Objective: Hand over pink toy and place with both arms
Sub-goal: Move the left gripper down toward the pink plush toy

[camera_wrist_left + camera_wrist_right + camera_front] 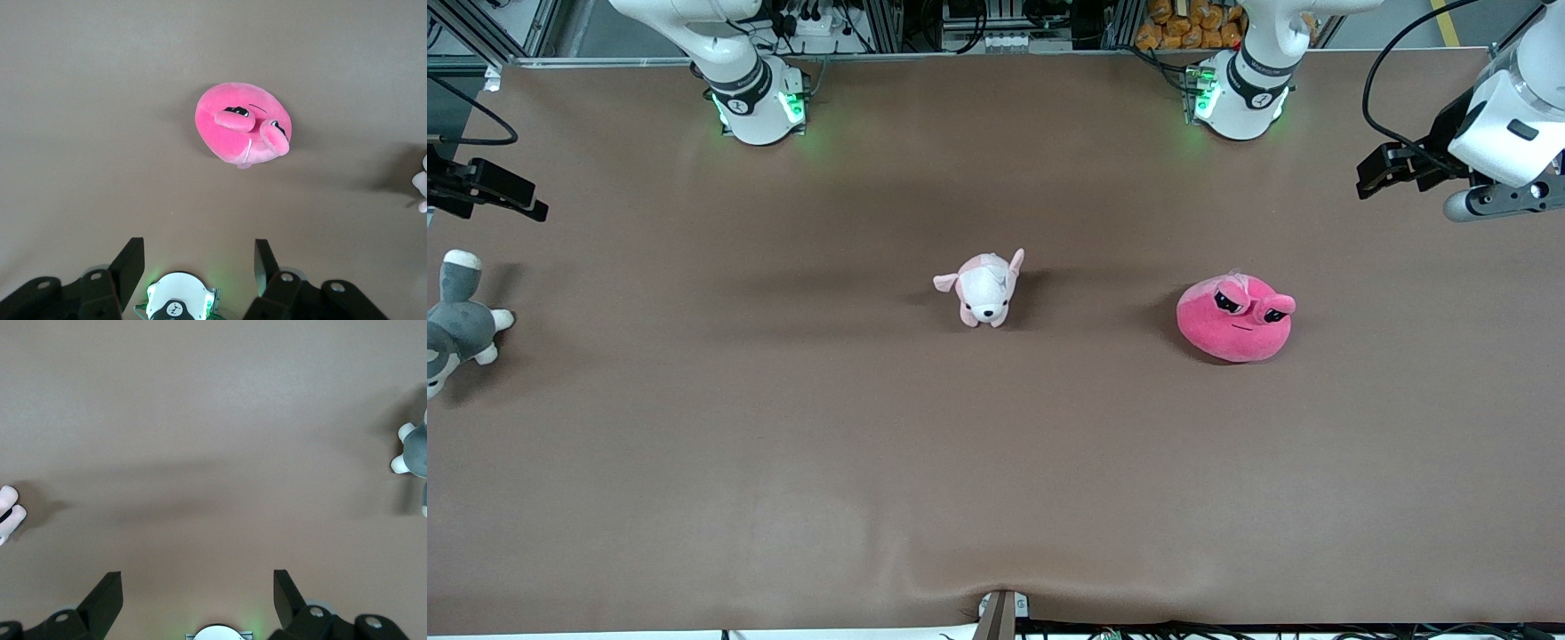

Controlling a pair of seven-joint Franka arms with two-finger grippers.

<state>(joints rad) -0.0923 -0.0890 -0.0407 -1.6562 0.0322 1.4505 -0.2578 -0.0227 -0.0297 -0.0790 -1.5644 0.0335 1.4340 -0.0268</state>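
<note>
No readable writing. Pink toy [1234, 318] and two other plush toys on open bench [783, 444]; left gripper [199, 267] and right gripper [197, 595] aloft at bench ends, jaws spread.

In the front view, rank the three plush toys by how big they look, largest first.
1. The pink toy, toward the left arm's end of the table, looks largest.
2. and 3. Unsure: the puppy plush is fully visible mid-table, while the grey-and-white plush is cut off by the picture's edge, so they cannot be ranked.
</note>
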